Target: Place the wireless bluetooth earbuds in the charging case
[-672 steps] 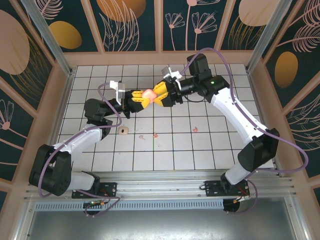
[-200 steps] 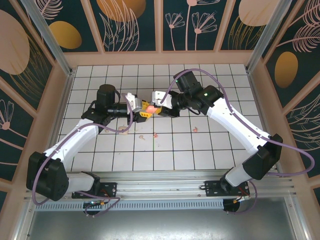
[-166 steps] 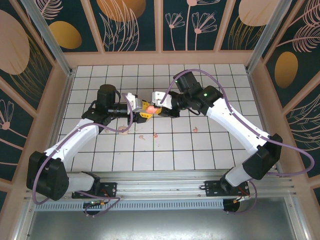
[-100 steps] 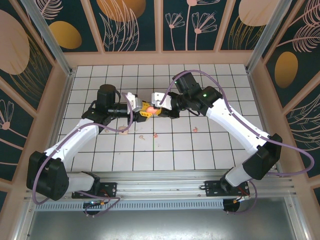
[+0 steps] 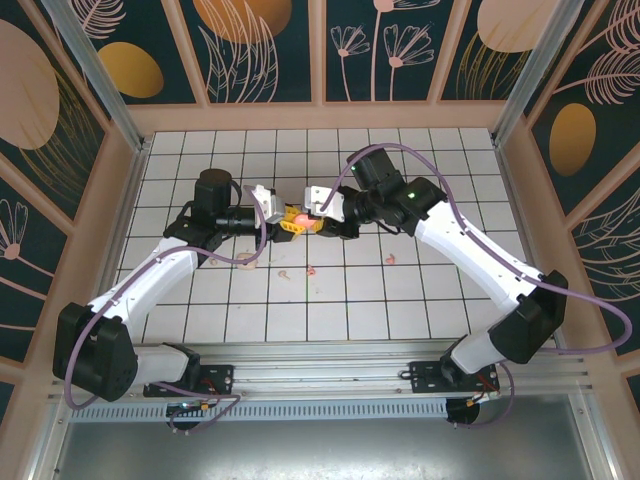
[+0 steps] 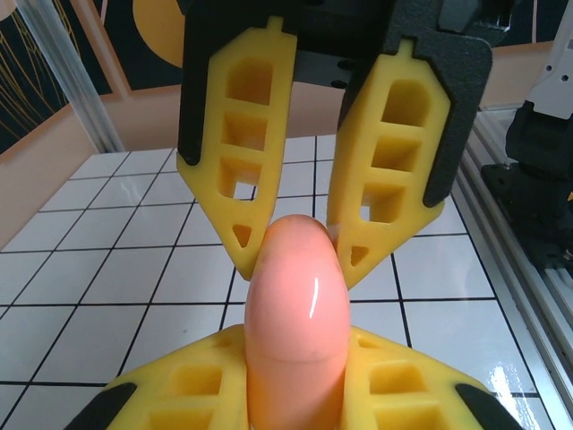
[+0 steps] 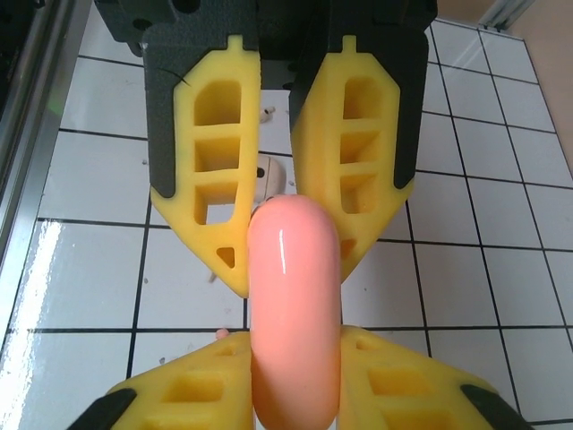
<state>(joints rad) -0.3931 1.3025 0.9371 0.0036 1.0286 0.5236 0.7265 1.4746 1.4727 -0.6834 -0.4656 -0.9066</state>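
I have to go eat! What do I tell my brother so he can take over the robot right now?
Left gripper: shut on the charging case, up in the air.
Right gripper: fingers hug the case's other end; gripping or not, can't tell.
Earbuds: tiny pink bits lying on the table, nearer the arm bases than the case.
Done: case lifted.
Left to do: open the case, pick up the earbuds, put them in.

Both arms reach inward, fingertips nearly meeting. Left gripper (image 5: 287,223) clamped on the charging case (image 5: 297,215); right gripper (image 5: 313,222) grip unclear.
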